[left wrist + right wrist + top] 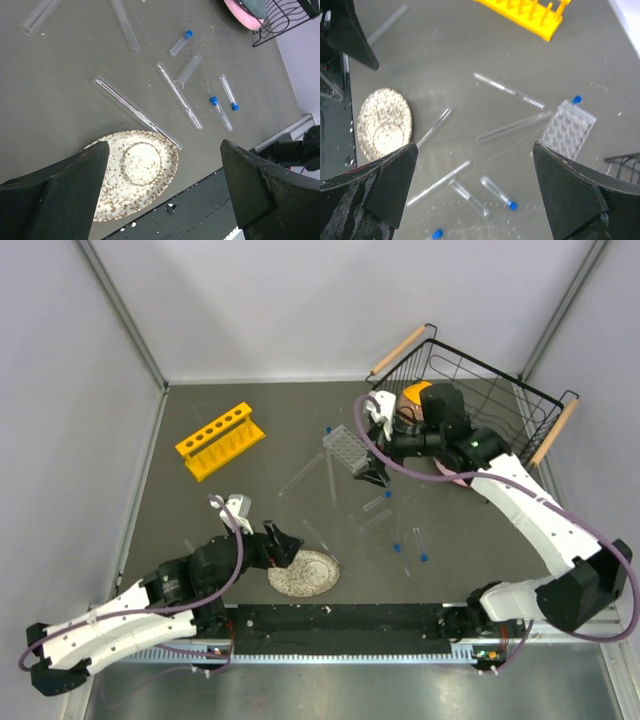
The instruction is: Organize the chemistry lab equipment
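My right gripper (pixel 375 478) hangs open over the mat just in front of the small clear plastic rack (pixel 347 449), holding nothing. In the right wrist view it (pixel 474 150) stands above loose test tubes (pixel 512 126) and blue-capped vials (pixel 497 191), with the clear rack (pixel 568 130) at its right finger. A blue cap (pixel 577 99) shows at the rack's far corner. The yellow rack (pixel 220 440) stands at the back left. My left gripper (pixel 285 545) is open and empty above the speckled disc (pixel 132 172). A long tube (pixel 137 112) reaches the disc's rim, with vials (pixel 220 113) beyond it.
The black wire basket (pixel 470 390) with dishes fills the back right corner, close behind my right arm. The speckled disc (pixel 303 573) lies near the front edge. Grey walls close in the left, back and right sides. The arm bases' black rail (pixel 340 618) runs along the front.
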